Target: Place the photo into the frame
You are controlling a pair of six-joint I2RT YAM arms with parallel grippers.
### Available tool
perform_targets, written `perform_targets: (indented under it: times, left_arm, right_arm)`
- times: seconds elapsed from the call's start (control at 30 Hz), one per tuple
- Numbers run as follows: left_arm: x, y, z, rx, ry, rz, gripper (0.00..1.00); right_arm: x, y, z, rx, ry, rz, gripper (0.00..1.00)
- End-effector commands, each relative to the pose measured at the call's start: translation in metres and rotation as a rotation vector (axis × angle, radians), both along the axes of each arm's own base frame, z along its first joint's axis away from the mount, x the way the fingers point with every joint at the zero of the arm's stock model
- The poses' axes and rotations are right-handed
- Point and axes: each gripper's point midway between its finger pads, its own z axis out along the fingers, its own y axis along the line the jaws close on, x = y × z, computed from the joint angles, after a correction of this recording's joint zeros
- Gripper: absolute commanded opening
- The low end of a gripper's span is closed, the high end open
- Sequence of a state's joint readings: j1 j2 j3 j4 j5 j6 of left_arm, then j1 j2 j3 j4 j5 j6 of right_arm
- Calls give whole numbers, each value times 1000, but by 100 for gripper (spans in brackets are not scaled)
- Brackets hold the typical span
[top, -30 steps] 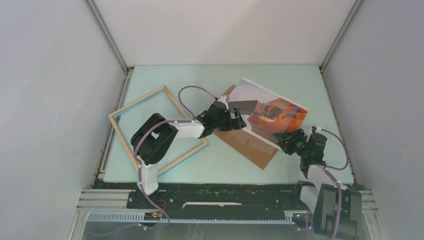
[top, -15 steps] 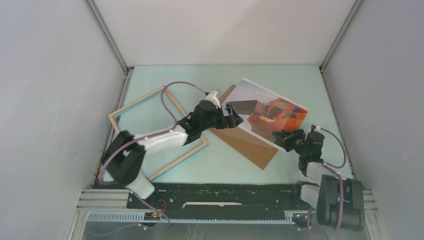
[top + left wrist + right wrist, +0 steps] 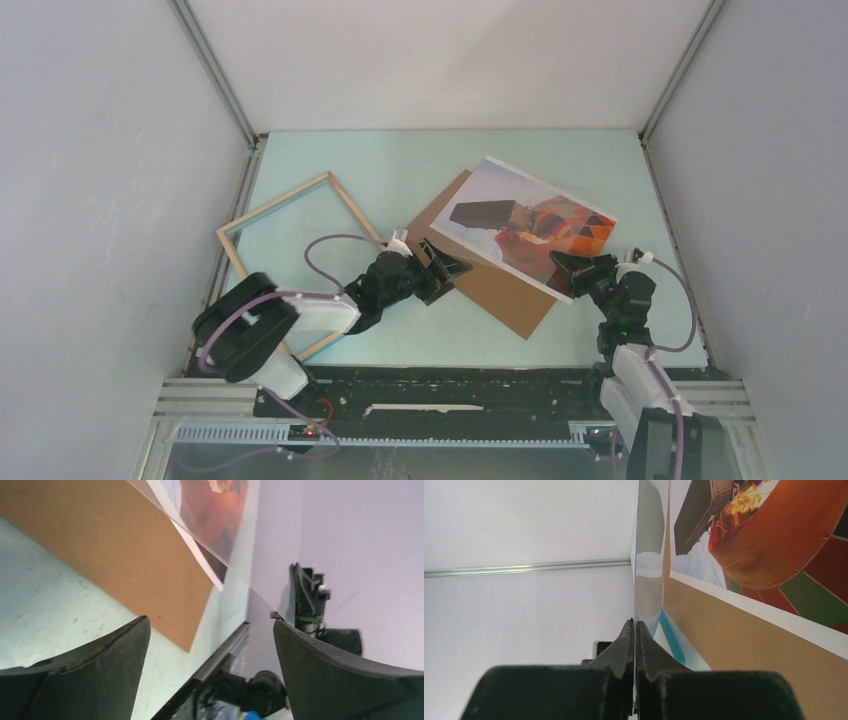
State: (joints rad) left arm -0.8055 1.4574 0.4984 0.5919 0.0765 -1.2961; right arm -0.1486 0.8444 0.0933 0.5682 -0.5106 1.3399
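Note:
The photo point(image 3: 525, 225), a balloon print with a white border, lies face up on the brown backing board point(image 3: 500, 292). A thin clear sheet point(image 3: 649, 570) rises edge-on over it. My right gripper point(image 3: 572, 268) is shut on that sheet's near right corner, with the jaws point(image 3: 634, 625) pressed together on it. The photo point(image 3: 774, 545) lies flat to the right of the sheet. My left gripper point(image 3: 445, 270) is open and empty at the board's near left edge. The left wrist view shows the board point(image 3: 115, 545) and the photo point(image 3: 215, 510) ahead. The wooden frame point(image 3: 275, 205) lies at the left, under the left arm.
The backing board pokes out from under the photo toward the near side. White walls close in the left, right and back. A black rail point(image 3: 450, 380) runs along the table's near edge. The right arm point(image 3: 307, 605) shows in the left wrist view.
My left gripper has drawn back from the photo's left edge, toward the near left, and has risen. My right gripper has stayed at the photo's near right corner.

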Motion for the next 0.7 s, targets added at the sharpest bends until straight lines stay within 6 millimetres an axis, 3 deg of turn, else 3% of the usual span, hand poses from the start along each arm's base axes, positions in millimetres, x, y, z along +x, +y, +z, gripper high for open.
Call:
perform_targets:
  times: [0.0,0.27,0.53,0.57,0.67]
  left_arm:
    - [7,-21,39,-378,55,49,100]
    - [25,-49,28,-526,130,99,99]
    - [55,-53,28,-579,114,222,85]
    - [57,-55,29,-587,119,225,82]
    - [61,-60,28,-608,129,240,77]
  right_arm:
    - [-3,-5,-1,3,6,-43,0]
    - [-13,-3,-6,11,-8,-39,0]
    - [-15,-5,-7,3,-34,-47,0]
    - [-18,-7,-15,5,-19,-60,0]
    - [-19,-21,-14,17,-27,-97,0]
